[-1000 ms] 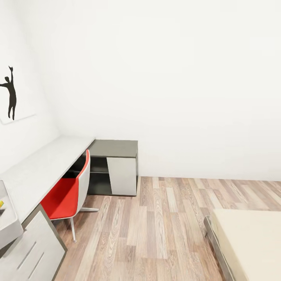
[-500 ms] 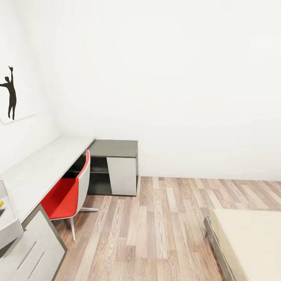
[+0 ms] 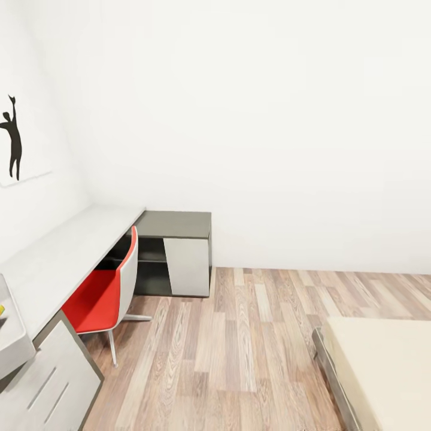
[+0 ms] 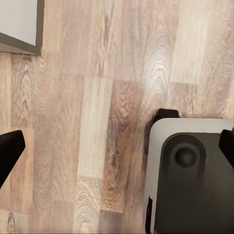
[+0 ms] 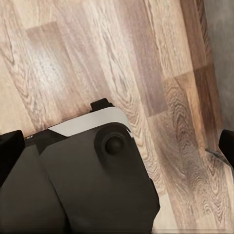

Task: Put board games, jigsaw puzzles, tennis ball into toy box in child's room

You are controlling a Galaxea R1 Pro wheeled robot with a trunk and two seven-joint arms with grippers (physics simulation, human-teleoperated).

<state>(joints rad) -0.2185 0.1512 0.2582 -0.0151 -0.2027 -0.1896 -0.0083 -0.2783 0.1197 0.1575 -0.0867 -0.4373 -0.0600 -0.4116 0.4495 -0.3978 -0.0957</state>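
In the head view the table (image 3: 66, 257) runs along the left wall, its pale top bare, with the lower dark grey wing (image 3: 176, 224) in the corner. A corner of the light grey toy box (image 3: 13, 344) stands on the table at the picture's left edge. A small yellow-green scrap (image 3: 2, 309) shows inside it; I cannot tell which toy it is. The board games, jigsaw puzzles and tennis ball are otherwise out of view. A bare cream corner of the bed (image 3: 389, 371) lies at the lower right. My left gripper (image 4: 117, 151) and right gripper (image 5: 117, 148) hang open over the floor, holding nothing.
A red and white chair (image 3: 102, 293) is tucked at the table. White drawers (image 3: 51, 383) sit under the toy box. Wood-plank floor (image 3: 251, 335) spreads between table and bed. My own dark base (image 4: 190, 185) shows under both grippers. A black silhouette picture (image 3: 12, 140) hangs on the left wall.
The whole head view has shifted slightly, so the camera moved a little. Nothing in the room has moved.
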